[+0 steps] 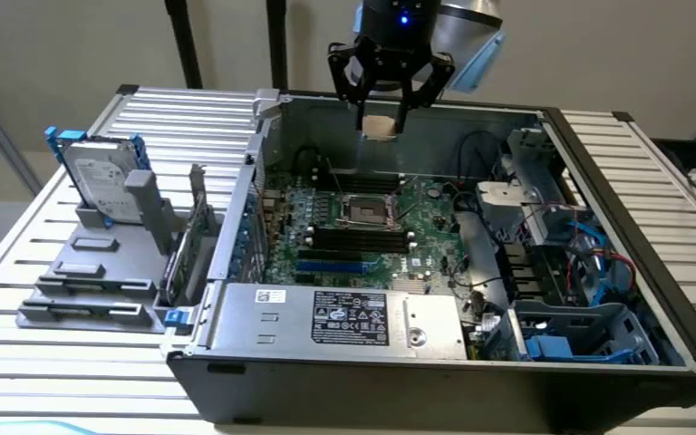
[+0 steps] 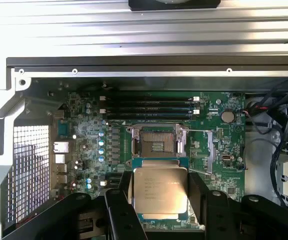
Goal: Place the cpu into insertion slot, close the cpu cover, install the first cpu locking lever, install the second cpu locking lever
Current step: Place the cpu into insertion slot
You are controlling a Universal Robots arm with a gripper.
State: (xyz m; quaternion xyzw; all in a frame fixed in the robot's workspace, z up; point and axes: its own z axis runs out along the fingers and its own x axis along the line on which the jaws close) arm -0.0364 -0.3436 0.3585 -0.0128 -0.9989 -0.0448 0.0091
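A black, open computer case [image 1: 445, 399] lies on its side on the slatted silver metal table [image 1: 33, 372]. Inside it, a green circuit board [image 1: 427, 204] carries long black memory sticks [image 1: 348, 240] in parallel rows and a round silver coin battery [image 2: 227, 116]. A silver-grey power supply box with a white label [image 1: 336, 317] sits at the case's near edge. A blue plastic drive cage [image 1: 578, 335] occupies the corner at the exterior view's right. Outside the case, at the exterior view's left, a silver hard drive [image 1: 101, 177] stands upright in a grey plastic rack [image 1: 94, 281].
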